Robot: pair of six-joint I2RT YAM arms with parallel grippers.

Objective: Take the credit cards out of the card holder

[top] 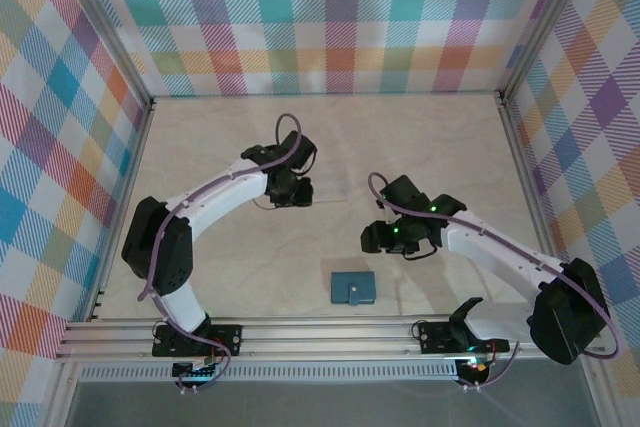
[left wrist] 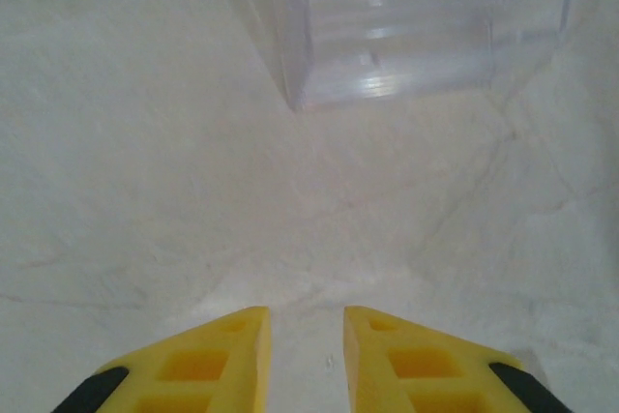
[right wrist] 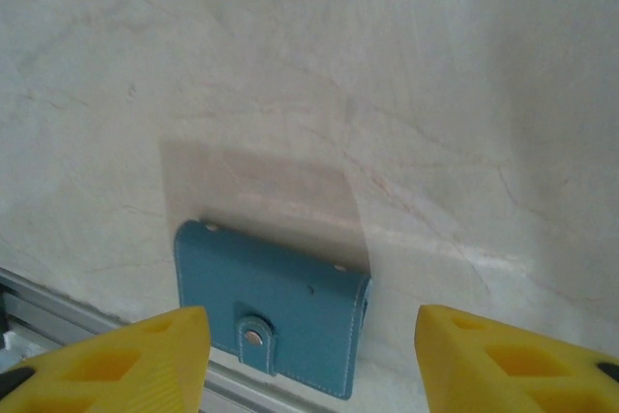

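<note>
Early days: the holder [top: 353, 288] lies shut and clasped on the surface [top: 450, 147] by the near edge, so the cards look yet to come out. The right gripper [right wrist: 312, 336] hovers over it, jaws wide and empty. The left gripper [left wrist: 307, 321], jaws narrow and empty, faces a clear box [left wrist: 426, 36].

Clear plastic box [left wrist: 426, 26], beige marbled table [top: 420, 147], plaid walls [top: 340, 17]

Left wrist view: clear plastic box [left wrist: 426, 26] ran off top edge, walls blurry, contents couldn't be told. Fingers [left wrist: 208, 360] of left gripper [left wrist: 306, 316] were cropped at btm edge. Right wrist view: card holder [right wrist: 280, 302] was clasped shut, inside hidden; its near-left corner sat behind a finger [right wrist: 126, 360] of right gripper [right wrist: 311, 314], also cropped at btm.
</note>
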